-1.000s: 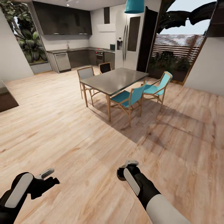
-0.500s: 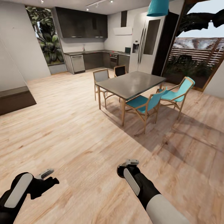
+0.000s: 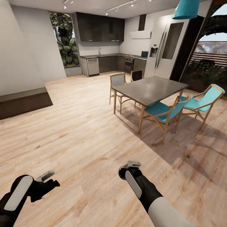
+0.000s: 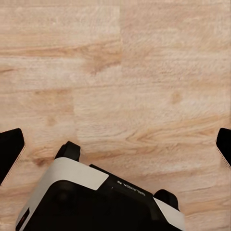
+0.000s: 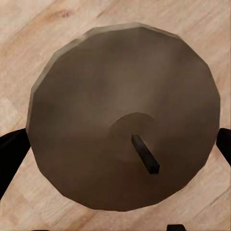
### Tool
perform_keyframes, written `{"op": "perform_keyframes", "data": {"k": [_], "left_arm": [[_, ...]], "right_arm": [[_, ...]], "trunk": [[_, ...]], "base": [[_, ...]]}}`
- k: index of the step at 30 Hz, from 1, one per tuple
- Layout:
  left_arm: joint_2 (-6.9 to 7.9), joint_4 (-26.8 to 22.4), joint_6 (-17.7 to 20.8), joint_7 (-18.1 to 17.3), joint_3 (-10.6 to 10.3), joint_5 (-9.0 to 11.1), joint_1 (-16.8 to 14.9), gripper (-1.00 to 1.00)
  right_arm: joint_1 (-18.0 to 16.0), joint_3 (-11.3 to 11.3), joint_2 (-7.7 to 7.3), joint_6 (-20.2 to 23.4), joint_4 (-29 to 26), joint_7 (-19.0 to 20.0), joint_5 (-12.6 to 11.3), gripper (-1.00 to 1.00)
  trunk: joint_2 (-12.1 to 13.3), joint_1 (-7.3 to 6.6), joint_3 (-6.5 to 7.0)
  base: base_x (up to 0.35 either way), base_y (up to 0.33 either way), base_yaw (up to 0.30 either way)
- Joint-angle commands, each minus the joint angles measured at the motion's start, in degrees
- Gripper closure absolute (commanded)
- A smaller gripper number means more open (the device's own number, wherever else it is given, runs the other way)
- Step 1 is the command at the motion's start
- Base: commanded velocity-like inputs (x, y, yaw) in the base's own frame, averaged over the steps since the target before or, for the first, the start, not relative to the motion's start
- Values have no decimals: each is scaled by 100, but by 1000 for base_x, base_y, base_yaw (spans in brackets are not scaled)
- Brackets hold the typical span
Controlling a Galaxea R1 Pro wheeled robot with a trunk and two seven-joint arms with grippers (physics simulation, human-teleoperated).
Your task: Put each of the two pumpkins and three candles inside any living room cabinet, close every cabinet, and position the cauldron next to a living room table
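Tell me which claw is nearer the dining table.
Right. The right claw sits low in the head view, roughly below the dining table's near corner; the left claw hangs farther off toward the robot's left, over bare wood floor.

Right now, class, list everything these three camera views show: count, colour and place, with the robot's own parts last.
grey-topped dining table with wooden legs: one, grey, right of centre on the floor
teal wooden-framed chairs: two, teal, at the table's near side
pale grey chair: one, at the table's far side
dark chair: one, beside the pale one
teal pendant lamp: one, above the table
dark kitchen cabinets: black-brown, back wall
silver fridge: one, behind the table
low dark-brown ledge: one, left wall
grey-brown round candle: one, between the right gripper's fingers
left gripper: black, empty, over the floor
right gripper: black, holding the candle
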Motion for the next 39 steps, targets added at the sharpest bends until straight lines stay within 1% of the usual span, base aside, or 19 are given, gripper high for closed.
{"op": "perform_keyframes", "data": {"k": [1,12,16,17,18,20,22,27,39], "left_arm": [[-1,1,0,0,0,-1,0,-100],[-4,4,0,8,0,-1,0,-100],[-2,9,0,8,1,-1,0,-100],[-2,13,0,8,0,-1,0,-100],[-3,15,0,9,0,-1,0,-100],[-2,20,0,9,0,-1,0,-100],[-3,24,0,9,0,-1,0,-100],[-3,52,0,9,0,-1,0,-100],[-4,57,0,9,0,-1,0,-100]], "right_arm": [[0,0,0,-3,-1,4,3,100],[0,0,0,-13,-1,4,10,100],[0,12,0,-156,6,4,5,100],[0,42,0,-168,7,4,5,100],[0,142,0,-187,8,4,11,100],[0,415,0,-220,8,4,13,100],[0,523,0,-355,11,4,11,100],[0,575,0,-528,41,4,11,100],[0,580,0,-535,52,4,6,100]], "trunk": [[0,0,8],[0,0,92],[0,0,122],[0,0,130],[0,0,137],[0,0,152],[0,0,167],[0,0,203],[0,0,285]], "base": [[255,249,202],[265,235,202],[270,229,202],[270,229,202],[270,229,202],[251,244,202],[228,261,204],[207,274,211],[213,271,214]]}}
